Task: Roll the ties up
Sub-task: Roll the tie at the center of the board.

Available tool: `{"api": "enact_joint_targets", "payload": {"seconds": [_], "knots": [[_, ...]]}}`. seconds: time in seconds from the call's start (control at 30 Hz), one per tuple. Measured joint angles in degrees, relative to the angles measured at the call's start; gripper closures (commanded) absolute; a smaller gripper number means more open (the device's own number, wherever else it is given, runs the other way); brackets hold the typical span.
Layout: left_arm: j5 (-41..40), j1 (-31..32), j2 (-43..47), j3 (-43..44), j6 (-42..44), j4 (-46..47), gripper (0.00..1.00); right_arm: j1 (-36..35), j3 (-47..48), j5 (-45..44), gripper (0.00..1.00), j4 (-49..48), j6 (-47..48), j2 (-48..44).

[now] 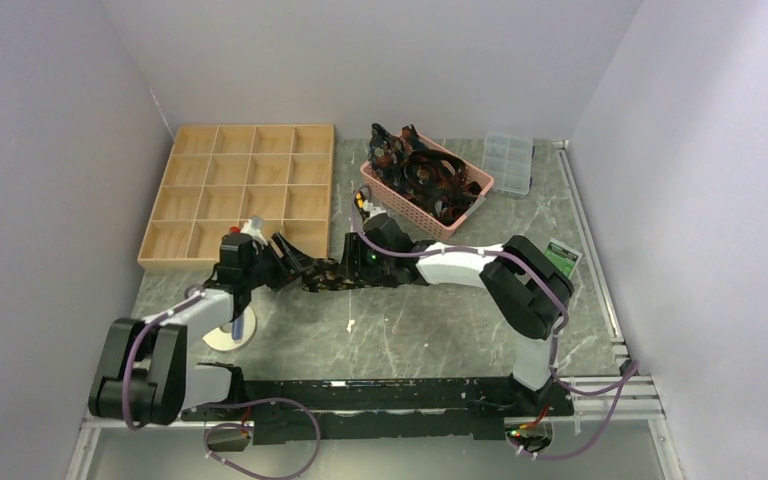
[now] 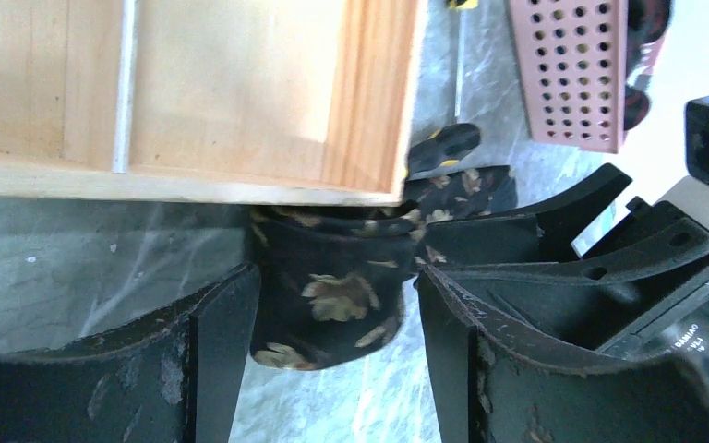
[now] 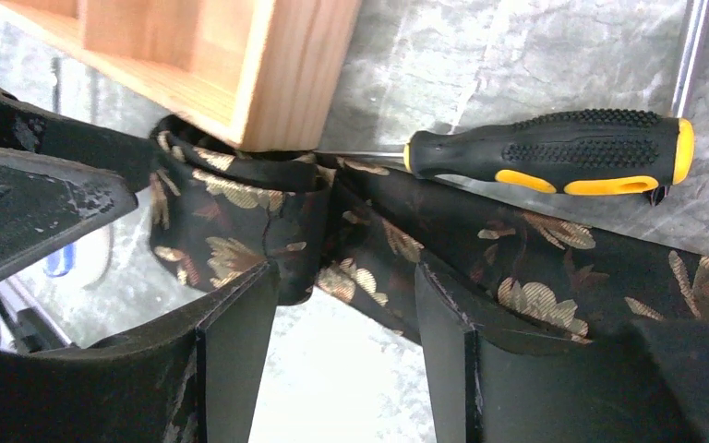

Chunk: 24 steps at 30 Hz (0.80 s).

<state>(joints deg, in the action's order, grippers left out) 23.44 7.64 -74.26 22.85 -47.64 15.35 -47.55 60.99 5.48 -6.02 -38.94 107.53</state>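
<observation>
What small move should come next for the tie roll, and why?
Probably close the left jaws on the rolled end of the tie: it sits between them, seemingly unpinched, by a corner of the wooden tray, while its flat length runs on past the right jaws.

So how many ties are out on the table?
1. The tie lies on the table by a corner of the wooden tray. More ties fill the pink basket, too tangled to count.
</observation>
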Motion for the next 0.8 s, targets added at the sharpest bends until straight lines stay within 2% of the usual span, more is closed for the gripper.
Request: {"api": "enact_joint_targets", "payload": {"seconds": [0.17,0.33,0.53,0.8], "knots": [[-2.60,0.00,8.33,-0.13,0.46,-3.15,0.32,-0.39,-0.09,-0.17,0.38,0.31,0.17,-3.67],[-5.64,0.00,14.10,-0.22,0.28,-7.08,0.39,-1.33,-0.70,-1.42,0.40,0.44,1.68,-8.39],[-6.95,0.00,19.89,-1.79,-0.09,-12.50,0.43,-1.18,6.29,-1.14,0.41,5.18,6.10,-5.31],[-7.08,0.00,31.71,-7.56,-1.40,-21.97,0.43,-0.24,7.04,-1.70,0.42,7.08,7.93,-2.32]]}}
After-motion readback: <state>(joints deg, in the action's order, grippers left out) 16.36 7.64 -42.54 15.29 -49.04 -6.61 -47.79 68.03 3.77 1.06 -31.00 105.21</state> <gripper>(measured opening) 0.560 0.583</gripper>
